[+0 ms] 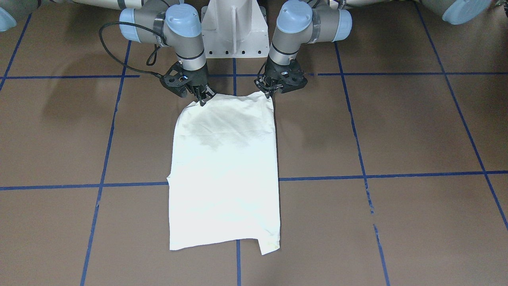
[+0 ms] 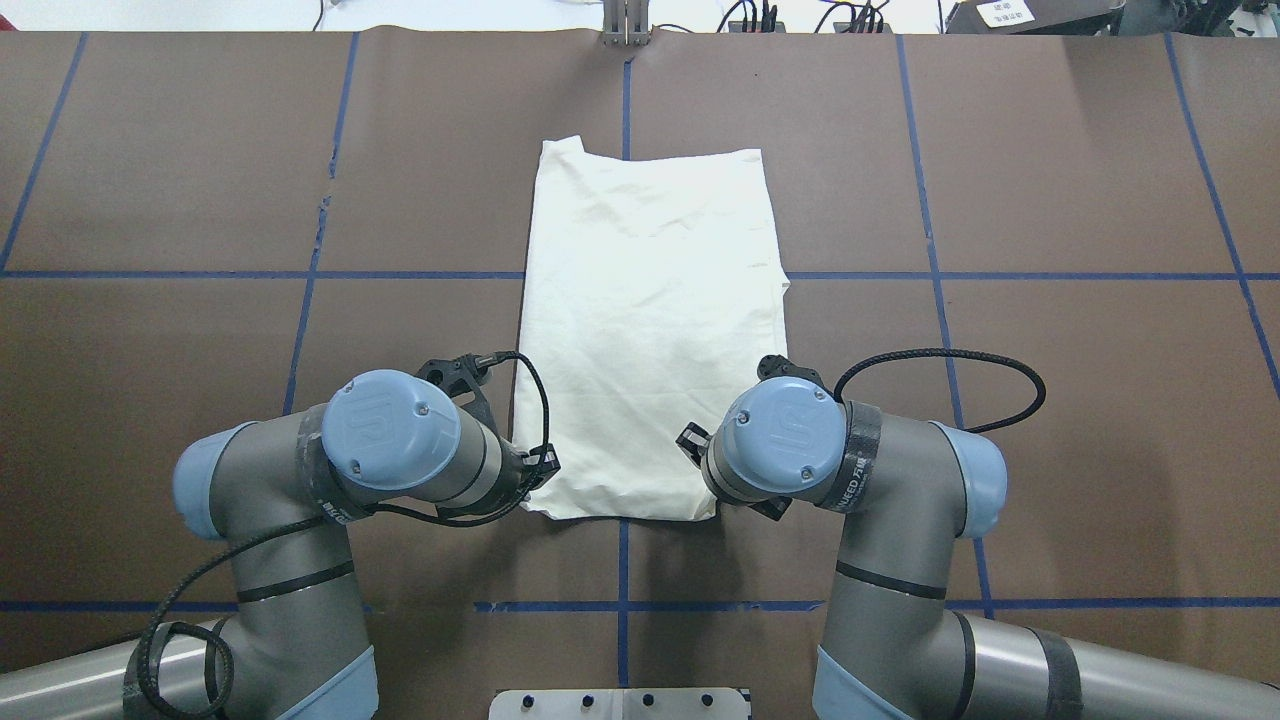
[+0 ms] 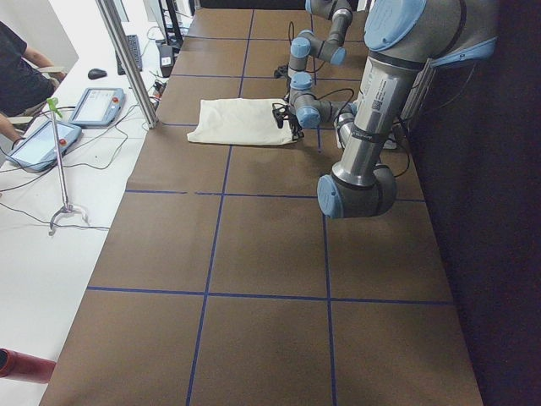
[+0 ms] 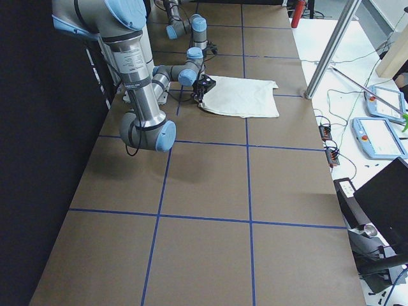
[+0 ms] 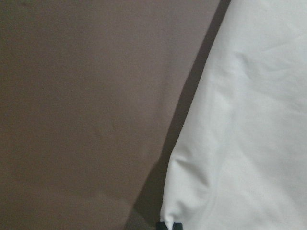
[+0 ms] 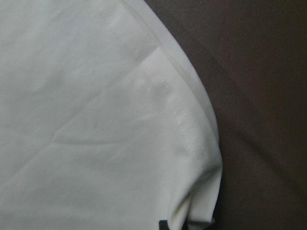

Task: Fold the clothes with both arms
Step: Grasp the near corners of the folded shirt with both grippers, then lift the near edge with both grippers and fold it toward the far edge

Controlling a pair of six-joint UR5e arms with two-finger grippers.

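Left pincer (image 1: 268, 93) and right pincer (image 1: 203, 98) each clamped on near corner of T-shirt (image 1: 224, 171) (plain side up). Already narrowed to long rectangle; end-to-end fold likely yet to come.

Seen from overhead, open brown tabletop (image 2: 1080, 200) flanks the T-shirt (image 2: 650, 320) at 9 and 3 o'clock, leaving wide passage along both long edges and beyond its 12 o'clock hem. At 6 o'clock it is crowded. The left claw (image 1: 268, 92) and right claw (image 1: 203, 97) occupy the near corners, a cable (image 2: 1040, 383) loops outward, and the white pedestal (image 1: 234, 28) stands just behind.
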